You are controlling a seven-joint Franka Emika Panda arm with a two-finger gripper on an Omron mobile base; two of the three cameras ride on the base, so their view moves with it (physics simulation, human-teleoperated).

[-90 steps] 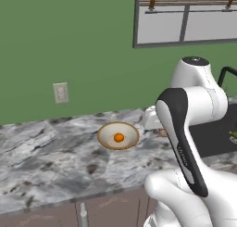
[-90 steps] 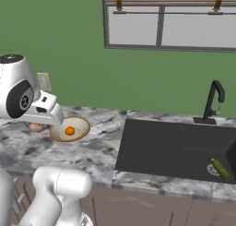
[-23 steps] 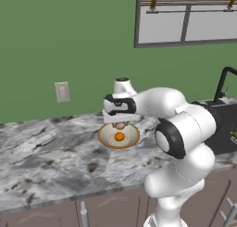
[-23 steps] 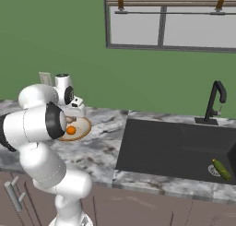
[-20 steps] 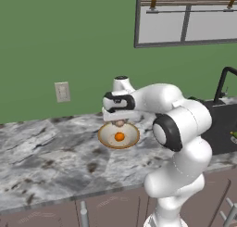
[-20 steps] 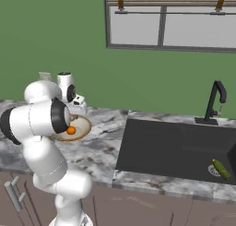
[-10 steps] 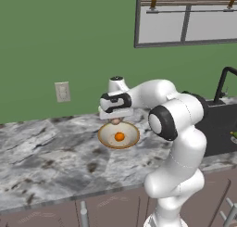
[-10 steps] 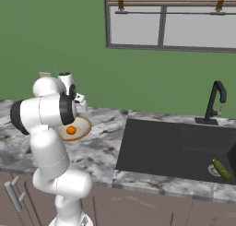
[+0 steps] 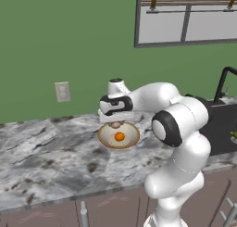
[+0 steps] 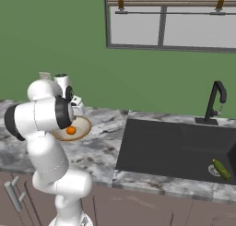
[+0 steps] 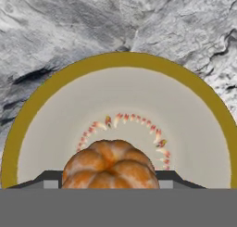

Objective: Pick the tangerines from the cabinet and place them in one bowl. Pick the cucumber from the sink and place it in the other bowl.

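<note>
Pincer (image 9: 116,124) is clamped on the duller tangerine (image 11: 110,165) right over the bowl (image 9: 105,137), where the bright orange tangerine (image 9: 119,136) already sits below it, so I think only dropping this one and the cucumber (image 10: 221,169), far off in the sink (image 10: 175,146), remain.
</note>
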